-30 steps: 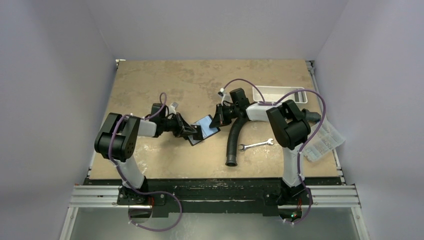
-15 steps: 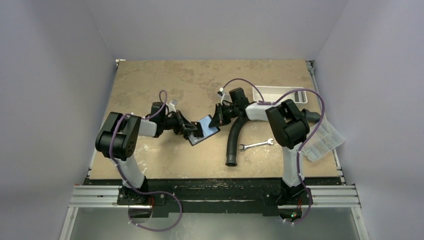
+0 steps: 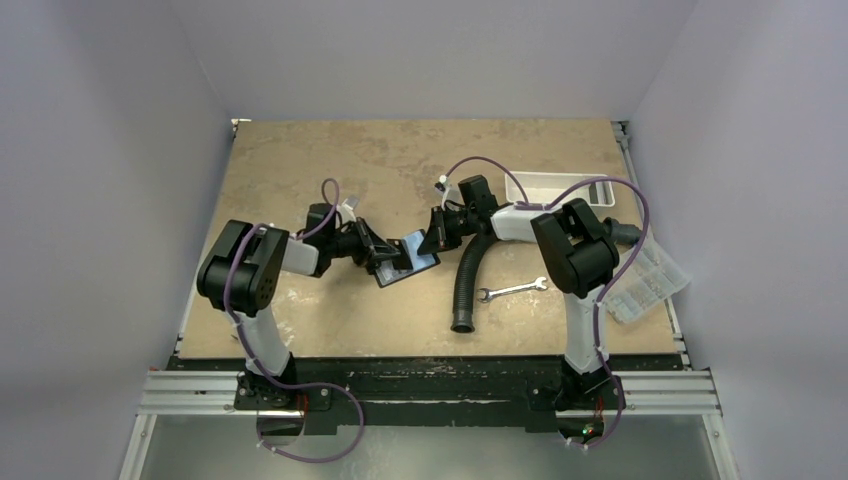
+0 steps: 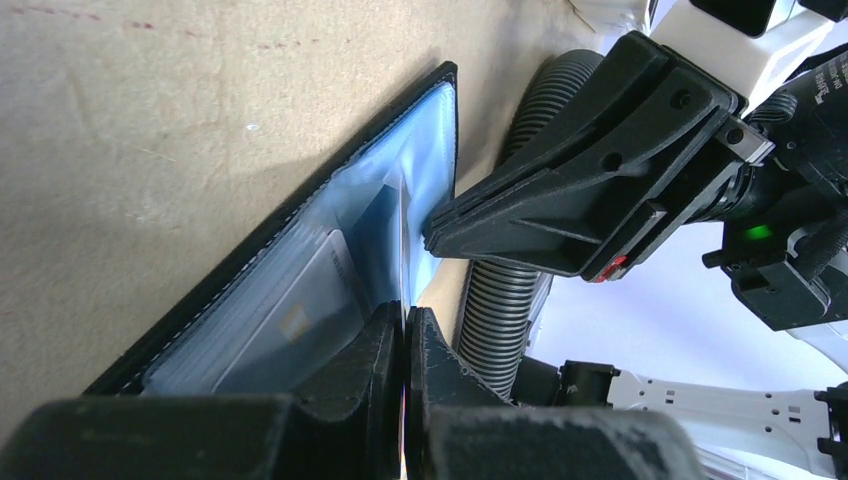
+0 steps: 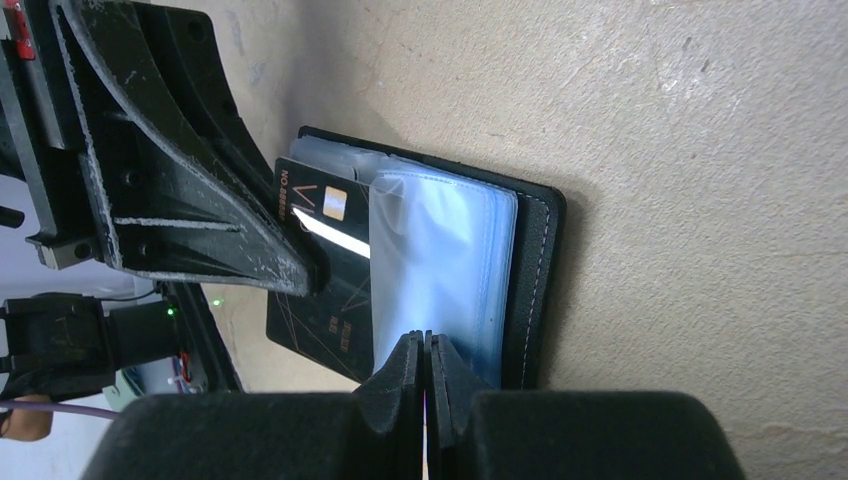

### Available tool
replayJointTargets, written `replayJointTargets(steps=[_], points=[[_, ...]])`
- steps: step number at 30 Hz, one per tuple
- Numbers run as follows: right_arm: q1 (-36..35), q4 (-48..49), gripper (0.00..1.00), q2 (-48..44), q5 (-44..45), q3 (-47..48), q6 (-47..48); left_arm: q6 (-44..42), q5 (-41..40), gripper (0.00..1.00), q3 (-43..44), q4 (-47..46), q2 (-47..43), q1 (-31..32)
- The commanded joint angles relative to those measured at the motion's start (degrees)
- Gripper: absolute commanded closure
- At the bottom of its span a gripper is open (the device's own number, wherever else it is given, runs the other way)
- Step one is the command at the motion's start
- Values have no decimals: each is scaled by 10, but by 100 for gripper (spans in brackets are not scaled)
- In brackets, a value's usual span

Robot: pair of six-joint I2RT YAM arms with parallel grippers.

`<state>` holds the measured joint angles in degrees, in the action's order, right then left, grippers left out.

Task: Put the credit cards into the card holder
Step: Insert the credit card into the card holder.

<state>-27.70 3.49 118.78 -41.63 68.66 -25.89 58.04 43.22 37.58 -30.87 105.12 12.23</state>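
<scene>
Two pairs of fingers meet over the small black folding card holder, which lies spread open on the mottled tan tabletop between the arms. The left fingers are pressed fully together on a thin dark credit card with a gold chip and fine gold lines, gripping it by one edge so that the rest is free to slide. The right fingers are likewise closed tight, nipping the edge of a clear plastic sleeve of the holder; this seems meant to lift it and hold a pocket mouth open, while steadying the holder against the push.

From the right wrist, the card lies over the half of the holder nearer the left arm, its long edge just beside the lifted sleeve; as far as I can tell it is not yet tucked under. From the left wrist, a greyish card face with a chip shows behind the plastic; whether that is a second card already stowed or a reflection, I cannot tell. A black ribbed hose lies just beside the holder, crowding the right arm's approach.
</scene>
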Motion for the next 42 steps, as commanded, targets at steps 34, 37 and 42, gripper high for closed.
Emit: replayJointTargets(steps=[34, 37, 42], points=[[-2, 13, 100, 0, 7, 1, 7, 84, -67, 100, -80, -268, 30, 52], [-2, 13, 100, -3, 7, 2, 7, 84, -58, 100, -74, -267, 35, 56], [-1, 7, 100, -10, 5, 6, 9, 31, -104, 87, -45, -97, -2, 58]])
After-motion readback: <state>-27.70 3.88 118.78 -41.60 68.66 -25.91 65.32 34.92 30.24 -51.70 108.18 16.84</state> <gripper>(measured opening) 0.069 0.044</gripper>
